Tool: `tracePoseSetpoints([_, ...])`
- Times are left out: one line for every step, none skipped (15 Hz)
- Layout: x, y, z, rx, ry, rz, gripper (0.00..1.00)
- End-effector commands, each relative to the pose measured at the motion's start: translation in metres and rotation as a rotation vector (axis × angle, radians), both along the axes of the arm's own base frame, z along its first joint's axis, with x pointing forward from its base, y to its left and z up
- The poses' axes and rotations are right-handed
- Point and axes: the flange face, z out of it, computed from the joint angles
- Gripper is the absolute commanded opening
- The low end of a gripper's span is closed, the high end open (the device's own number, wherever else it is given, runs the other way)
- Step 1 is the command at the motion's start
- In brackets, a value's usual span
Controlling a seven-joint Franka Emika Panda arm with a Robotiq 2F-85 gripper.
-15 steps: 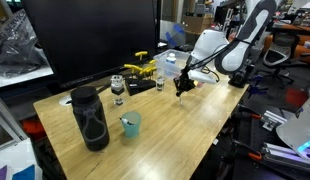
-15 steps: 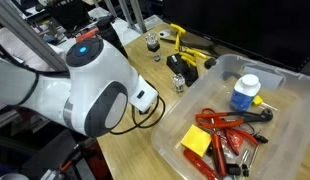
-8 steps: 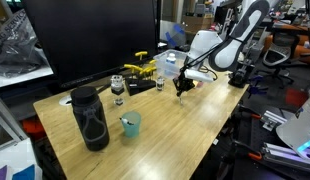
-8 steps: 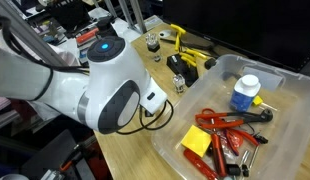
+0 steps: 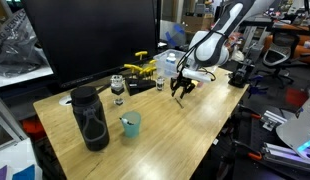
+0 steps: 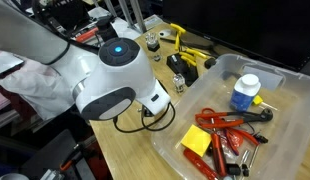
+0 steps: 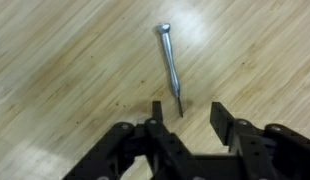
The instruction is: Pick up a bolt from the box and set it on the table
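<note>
Jaws apart and empty, low over the desk [image 7: 55, 70], steel bolt [image 7: 170, 68] lying flat just ahead of them, tip reaching between the jaws, head pointing away, clear plastic box [image 6: 217, 90] of hand tools nearby to one side.

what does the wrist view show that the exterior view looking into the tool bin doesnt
Only the wrist view: the bolt lying free on the wood, its tip near the gap of the open gripper. Only that exterior view: the box holding red-handled pliers and a blue and white bottle, plus the arm. Both: the table.
</note>
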Motion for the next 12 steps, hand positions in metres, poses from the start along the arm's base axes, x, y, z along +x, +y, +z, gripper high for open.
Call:
tracePoseSetpoints([-0.002, -0.002, 0.02, -0.037, -0.016, 0.005, 0.85])
tracePoseSetpoints([-0.003, -0.004, 0.025, -0.051, -0.029, -0.001, 0.91])
tracePoseSetpoints([-0.003, -0.005, 0.031, -0.065, -0.039, -0.006, 0.98])
tracePoseSetpoints([-0.005, -0.007, 0.036, -0.077, -0.04, -0.011, 1.0])
tracePoseSetpoints([0.003, -0.006, 0.024, -0.051, -0.043, -0.017, 0.88])
tracePoseSetpoints([0.002, -0.006, 0.029, -0.065, -0.049, -0.019, 0.94])
tracePoseSetpoints([0.001, -0.005, 0.032, -0.072, -0.051, -0.018, 0.99])
tracePoseSetpoints([0.0, -0.004, 0.033, -0.076, -0.051, -0.015, 1.0])
tracePoseSetpoints([-0.001, -0.004, 0.033, -0.077, -0.049, -0.015, 1.0])
tracePoseSetpoints([-0.002, -0.005, 0.032, -0.077, -0.048, -0.016, 1.0])
tracePoseSetpoints([-0.002, -0.005, 0.032, -0.078, -0.048, -0.017, 1.0])
tracePoseSetpoints([-0.002, -0.006, 0.032, -0.078, -0.047, -0.018, 1.0])
